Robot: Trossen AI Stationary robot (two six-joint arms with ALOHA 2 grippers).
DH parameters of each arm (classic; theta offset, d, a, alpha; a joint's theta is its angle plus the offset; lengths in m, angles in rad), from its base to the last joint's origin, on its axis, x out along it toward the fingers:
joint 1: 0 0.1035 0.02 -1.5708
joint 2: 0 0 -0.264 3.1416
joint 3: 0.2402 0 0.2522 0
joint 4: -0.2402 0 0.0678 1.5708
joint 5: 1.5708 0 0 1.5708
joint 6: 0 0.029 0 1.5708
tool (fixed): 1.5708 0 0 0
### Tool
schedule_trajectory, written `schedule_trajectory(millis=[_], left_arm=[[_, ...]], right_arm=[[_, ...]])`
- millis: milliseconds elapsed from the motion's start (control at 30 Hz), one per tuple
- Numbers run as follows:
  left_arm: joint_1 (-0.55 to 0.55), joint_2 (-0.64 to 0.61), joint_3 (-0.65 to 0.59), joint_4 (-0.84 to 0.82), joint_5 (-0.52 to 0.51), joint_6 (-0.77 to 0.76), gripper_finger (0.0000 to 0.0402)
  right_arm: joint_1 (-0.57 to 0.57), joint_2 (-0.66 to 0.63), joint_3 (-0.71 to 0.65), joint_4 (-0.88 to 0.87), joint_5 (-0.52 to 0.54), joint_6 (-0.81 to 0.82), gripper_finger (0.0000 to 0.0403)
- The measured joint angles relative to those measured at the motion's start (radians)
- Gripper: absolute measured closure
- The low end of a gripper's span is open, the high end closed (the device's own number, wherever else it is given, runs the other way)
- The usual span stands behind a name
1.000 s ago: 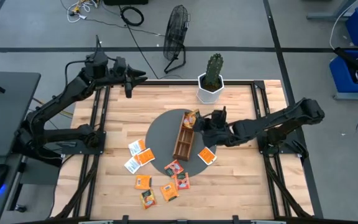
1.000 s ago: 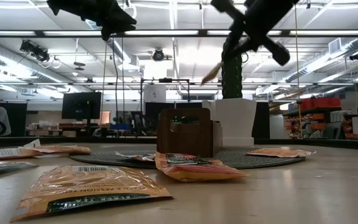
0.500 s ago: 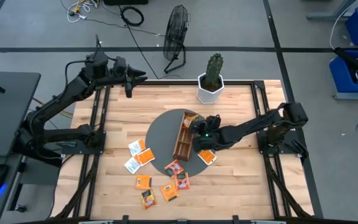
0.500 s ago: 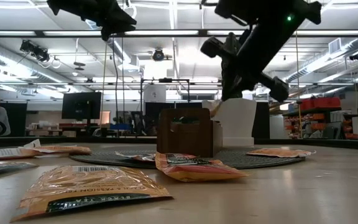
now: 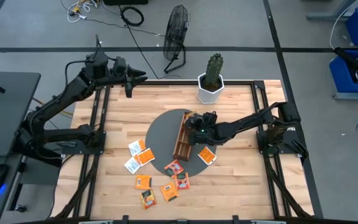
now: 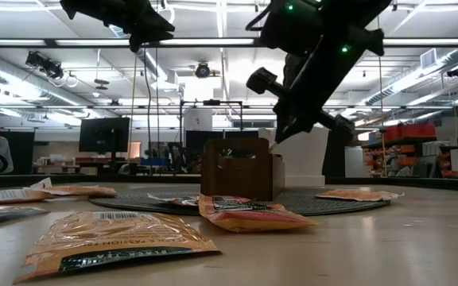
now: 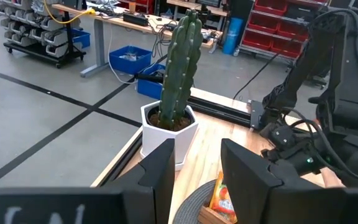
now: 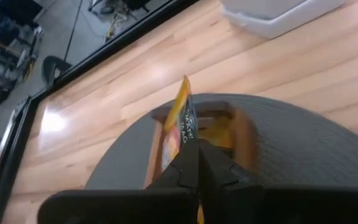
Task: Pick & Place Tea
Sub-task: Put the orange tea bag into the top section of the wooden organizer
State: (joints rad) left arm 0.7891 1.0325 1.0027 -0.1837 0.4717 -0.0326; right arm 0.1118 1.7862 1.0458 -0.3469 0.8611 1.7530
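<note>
Tea sachet [image 8: 182, 121], pinched edge-on by your right gripper [image 5: 194, 122] mid-frame over the tray [image 5: 183, 142], may catch a divider and miss its slot.

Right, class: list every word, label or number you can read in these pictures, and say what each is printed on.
"PASSION": on the nearest flat orange paper tea sachet in the low view.
"BLACK TEA": dark band on that same sachet, only just readable.
Upright orange sachet in the right hand: print too blurred.
Other sachets: print too small.
</note>
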Motion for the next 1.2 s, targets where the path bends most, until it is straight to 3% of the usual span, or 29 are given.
schedule_trajectory(millis=[233,400,1200], left_arm=[[0.000,0.000,0.000,0.000,0.000,0.001,0.0268],[0.000,0.000,0.000,0.000,0.000,0.003,0.0268],[0.000,0.000,0.000,0.000,0.000,-0.001,0.0268]], right_arm=[[-0.011,0.004,0.000,0.010,-0.018,-0.020,0.0403],[-0.010,0.005,0.000,0.016,-0.087,-0.092,0.0398],[0.037,-0.032,0.001,0.029,-0.085,-0.181,0.0278]])
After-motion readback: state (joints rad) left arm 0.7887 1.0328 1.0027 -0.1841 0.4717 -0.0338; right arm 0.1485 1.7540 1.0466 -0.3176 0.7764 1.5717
